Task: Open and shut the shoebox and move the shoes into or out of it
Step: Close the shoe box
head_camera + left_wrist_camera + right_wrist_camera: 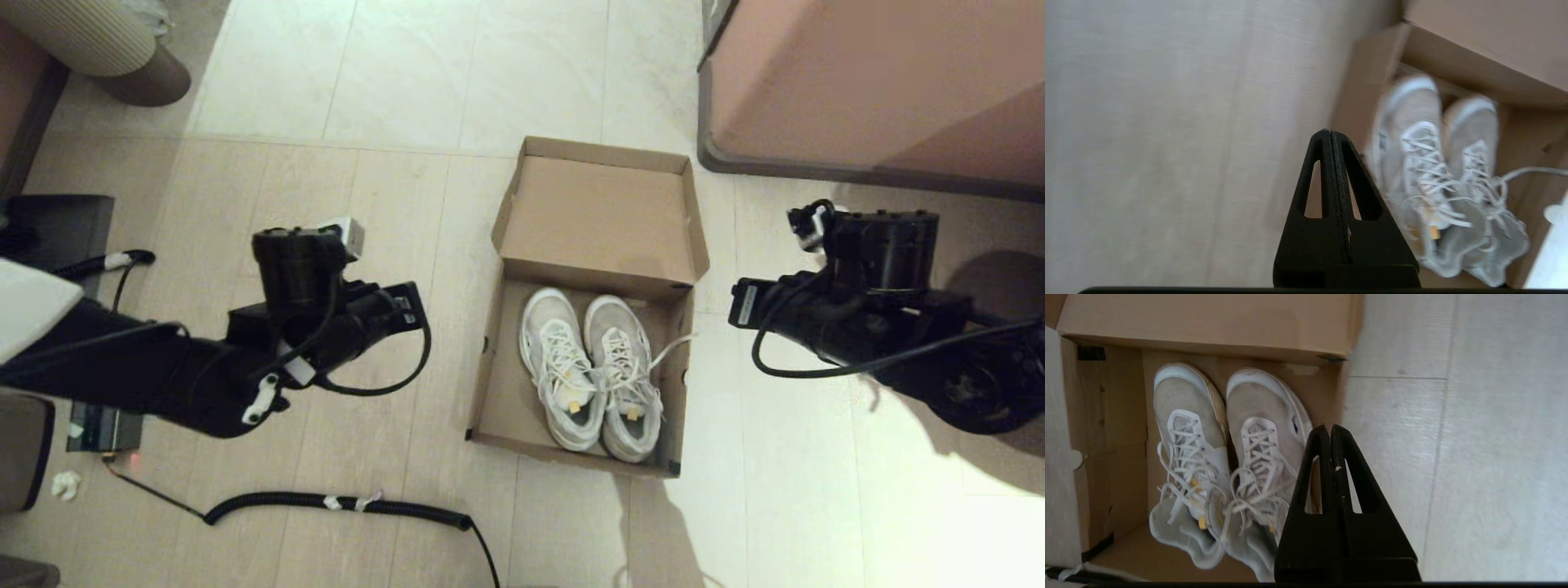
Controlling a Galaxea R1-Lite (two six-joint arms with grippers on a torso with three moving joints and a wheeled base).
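Left hand (1329,136) closed, shoes (592,371) toes toward lid, in shoebox (498,392)

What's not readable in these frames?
- Left gripper and right gripper: in the head view the fingers are hidden behind the arms' own bodies.
- Shoes: motion-blurred in the left wrist view; right-hand shoe's heel partly hidden by the right gripper in the right wrist view.
- Shoebox: its sticker shows in no view.
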